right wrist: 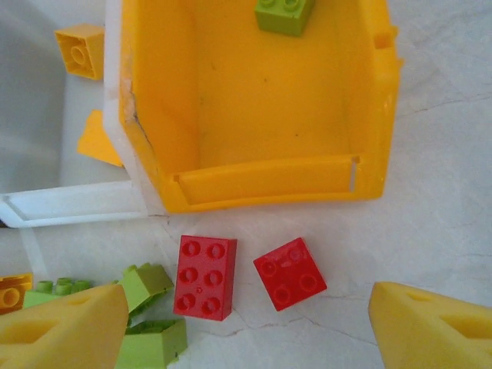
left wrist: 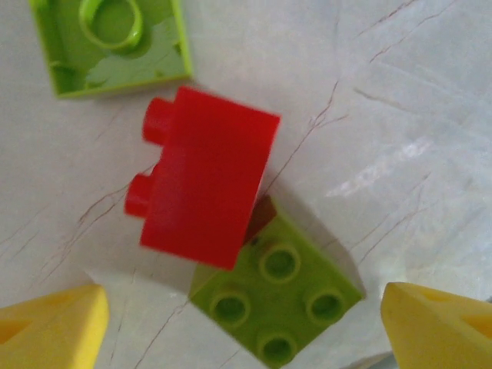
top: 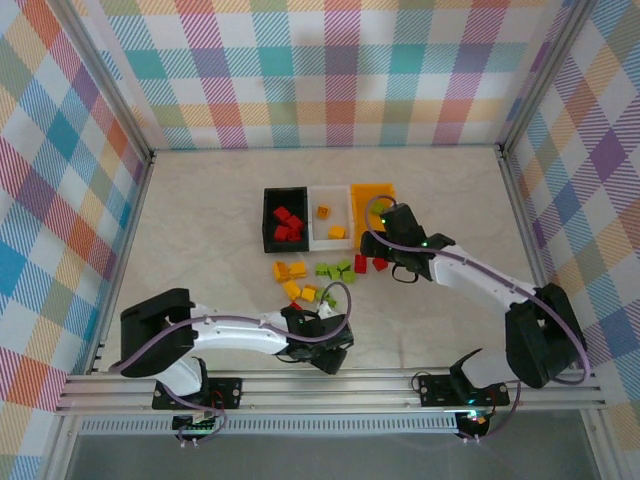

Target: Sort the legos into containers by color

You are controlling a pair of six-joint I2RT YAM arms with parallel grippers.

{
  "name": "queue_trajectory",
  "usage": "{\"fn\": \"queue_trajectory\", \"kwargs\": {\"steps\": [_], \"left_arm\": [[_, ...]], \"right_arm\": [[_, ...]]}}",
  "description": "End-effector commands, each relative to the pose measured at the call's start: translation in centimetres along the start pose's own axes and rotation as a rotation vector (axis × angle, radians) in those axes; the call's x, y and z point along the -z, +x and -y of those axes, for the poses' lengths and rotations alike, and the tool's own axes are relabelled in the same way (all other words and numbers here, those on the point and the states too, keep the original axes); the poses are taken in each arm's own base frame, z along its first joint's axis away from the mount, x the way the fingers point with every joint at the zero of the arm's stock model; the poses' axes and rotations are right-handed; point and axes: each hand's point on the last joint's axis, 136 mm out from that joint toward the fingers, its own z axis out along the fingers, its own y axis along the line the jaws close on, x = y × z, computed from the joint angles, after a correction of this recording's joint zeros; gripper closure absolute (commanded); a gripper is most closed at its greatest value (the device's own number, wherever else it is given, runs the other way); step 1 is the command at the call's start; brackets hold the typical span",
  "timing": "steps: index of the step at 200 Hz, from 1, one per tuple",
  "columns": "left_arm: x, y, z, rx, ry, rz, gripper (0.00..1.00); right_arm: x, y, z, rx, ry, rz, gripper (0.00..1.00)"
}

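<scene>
Top cam: black bin (top: pixel 267 225) w/ a red pile (top: pixel 287 222), white bin (top: pixel 331 189) w/ orange pieces (top: pixel 337 232), and orange bin (top: pixel 372 195), side by side in a row. Loose legos (top: pixel 326 269) lie just in front.

R wrist cam, closer: a lime brick (right wrist: pixel 284 14) inside the orange bin, and a red pair (right wrist: pixel 205 277) on the table (top: pixel 210 260) just outside its near wall.

L wrist cam: a tipped red brick (left wrist: pixel 204 184) leaning on a studs-up lime piece (left wrist: pixel 280 300).

My R claw (right wrist: pixel 246 330) is spread wide and empty, w/ the red pair between its pads. My L claw (left wrist: pixel 244 338) is wide too, gripping nothing, tips flanking the lime piece.

Room: bare top L of the black bin and R of the orange one. Side rails (top: pixel 520 210) are well apart from the bins.
</scene>
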Motion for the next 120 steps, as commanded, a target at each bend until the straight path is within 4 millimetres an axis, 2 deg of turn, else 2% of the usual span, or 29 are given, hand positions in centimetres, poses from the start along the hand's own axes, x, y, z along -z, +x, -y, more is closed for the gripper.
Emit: {"fn": "queue_trajectory", "kwargs": {"steps": [1,12,46,71,95,120], "left_arm": [[0.0,-1.0,0.9,-0.027,0.002,0.028,0.12],[-0.2,-1.1,0.9,-0.034,-0.004,0.027,0.15],[-0.6,-0.9,0.9,-0.050,-0.023,0.012,0.37],[-0.2,-0.8,0.7,-0.045,-0.026,0.007,0.46],[0.9,-0.8,0.3,-0.030,-0.024,0.023,0.57],[3.4,-2.2,0.1,-0.017,-0.016,0.081,0.59]], "right_arm": [[1.4,-0.9,-0.3,-0.021,-0.033,0.053,0.18],[1.7,-0.8,-0.2,-0.021,-0.035,0.058,0.18],[2.0,-0.5,0.3,-0.030,-0.033,0.069,0.17],[2.0,-0.5,0.5,-0.030,-0.023,0.070,0.17],[2.2,-0.5,0.7,-0.040,-0.015,0.077,0.17],[2.4,0.0,1.0,-0.058,-0.015,0.075,0.17]]}}
